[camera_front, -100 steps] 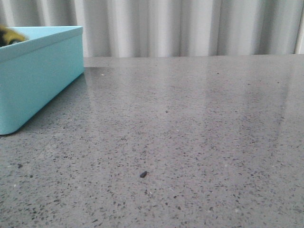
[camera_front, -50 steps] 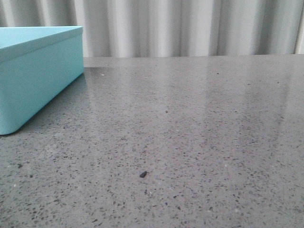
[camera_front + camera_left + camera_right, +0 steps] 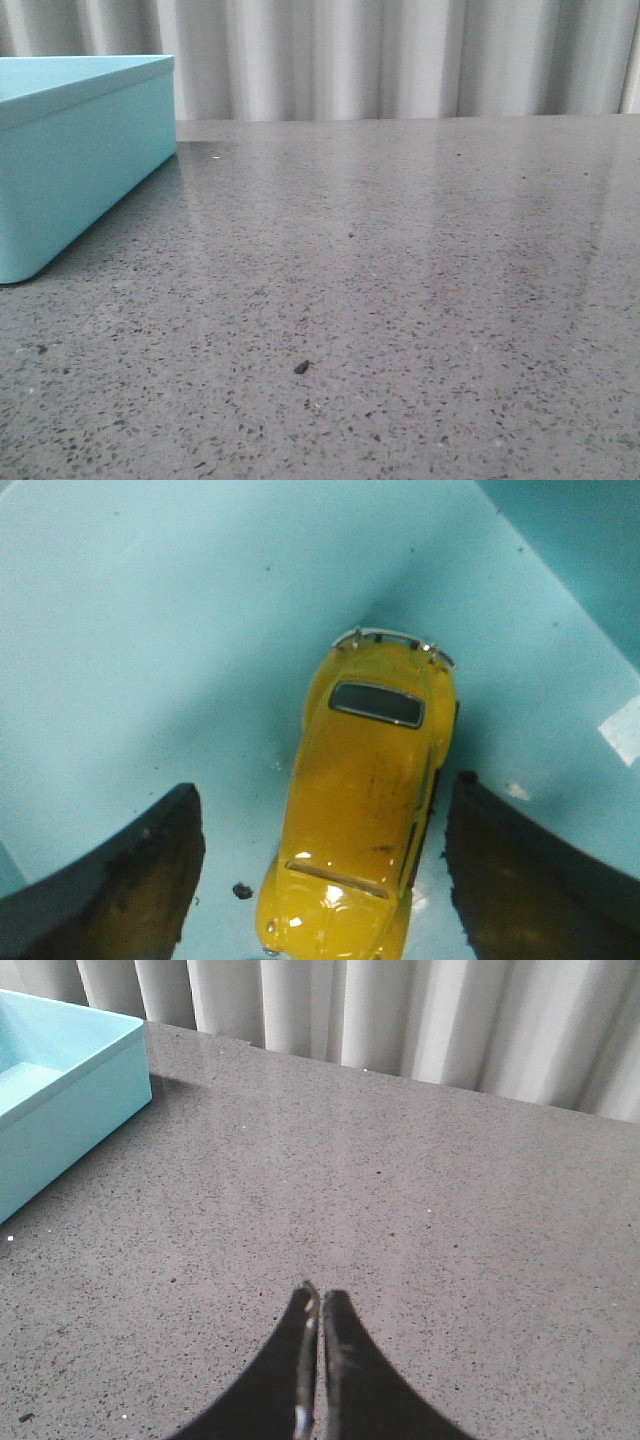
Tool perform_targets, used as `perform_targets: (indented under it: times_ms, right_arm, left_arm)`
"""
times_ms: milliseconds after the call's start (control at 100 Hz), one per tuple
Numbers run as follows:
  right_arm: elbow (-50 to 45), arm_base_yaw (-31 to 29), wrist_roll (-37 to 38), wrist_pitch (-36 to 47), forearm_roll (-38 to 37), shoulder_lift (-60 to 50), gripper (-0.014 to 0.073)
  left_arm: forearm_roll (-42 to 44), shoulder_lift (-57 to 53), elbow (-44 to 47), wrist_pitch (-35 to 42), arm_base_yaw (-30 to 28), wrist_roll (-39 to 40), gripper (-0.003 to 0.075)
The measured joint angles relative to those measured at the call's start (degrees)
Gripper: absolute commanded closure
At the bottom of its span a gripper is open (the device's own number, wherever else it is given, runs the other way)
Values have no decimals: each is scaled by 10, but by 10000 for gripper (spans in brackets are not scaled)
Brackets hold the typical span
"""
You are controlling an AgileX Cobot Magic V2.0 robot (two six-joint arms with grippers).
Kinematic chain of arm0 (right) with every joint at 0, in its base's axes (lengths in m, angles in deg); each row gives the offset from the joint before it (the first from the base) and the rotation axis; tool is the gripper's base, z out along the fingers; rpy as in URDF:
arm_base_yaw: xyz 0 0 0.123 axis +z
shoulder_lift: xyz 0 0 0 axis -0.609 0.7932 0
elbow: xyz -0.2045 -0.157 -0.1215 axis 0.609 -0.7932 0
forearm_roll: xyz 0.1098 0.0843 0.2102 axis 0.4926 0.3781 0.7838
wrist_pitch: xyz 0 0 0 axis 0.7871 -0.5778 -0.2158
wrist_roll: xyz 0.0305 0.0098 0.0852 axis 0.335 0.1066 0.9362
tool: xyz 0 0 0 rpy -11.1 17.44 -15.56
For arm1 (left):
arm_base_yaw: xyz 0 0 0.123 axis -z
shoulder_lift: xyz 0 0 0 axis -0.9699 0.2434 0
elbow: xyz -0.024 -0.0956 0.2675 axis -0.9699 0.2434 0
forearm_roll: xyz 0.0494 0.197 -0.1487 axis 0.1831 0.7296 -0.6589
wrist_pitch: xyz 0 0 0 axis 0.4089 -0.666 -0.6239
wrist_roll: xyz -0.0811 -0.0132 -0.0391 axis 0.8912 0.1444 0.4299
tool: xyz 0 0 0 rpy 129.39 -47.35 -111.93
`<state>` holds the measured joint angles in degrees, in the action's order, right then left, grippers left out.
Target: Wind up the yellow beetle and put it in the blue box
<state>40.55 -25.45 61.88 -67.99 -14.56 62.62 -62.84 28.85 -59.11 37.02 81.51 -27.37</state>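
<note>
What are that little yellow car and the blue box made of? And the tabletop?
The yellow car looks like glossy painted metal or hard plastic: bright highlights shine on its body. The blue box looks matte, smooth, with rounded corners, perhaps painted tin or plastic. The table looks like polished speckled grey stone or a composite; it faintly reflects the curtain.

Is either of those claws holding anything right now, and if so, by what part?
Nothing is held. The left gripper is open, its fingers clear of the yellow beetle lying in the blue box. The right gripper is shut on nothing.
</note>
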Motion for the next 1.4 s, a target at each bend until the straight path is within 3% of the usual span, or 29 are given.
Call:
perform_targets:
  times_ms: [160,260,490,760,1100,1320,1400]
  right_arm:
    - [-1,0,0,0,-14,-14,635]
    - [-8,9,-1,9,-41,-40,635]
    - [-69,32,-75,46,-66,-170,635]
    - [-119,32,-83,15,-72,-303,635]
    - [-122,32,-84,25,-74,-305,635]
    - [-122,32,-84,40,-74,-305,635]
    - [-122,32,-84,40,-74,-305,635]
  left_arm:
    - [-31,-53,0,27,0,1,486]
    - [-58,-90,0,34,0,3,547]
    - [-168,-223,43,31,2,24,549]
    - [-187,-489,201,33,22,25,553]
    - [-204,-789,403,51,22,25,554]
    - [-235,-844,446,80,22,25,556]
    - [-244,-845,454,92,22,25,615]
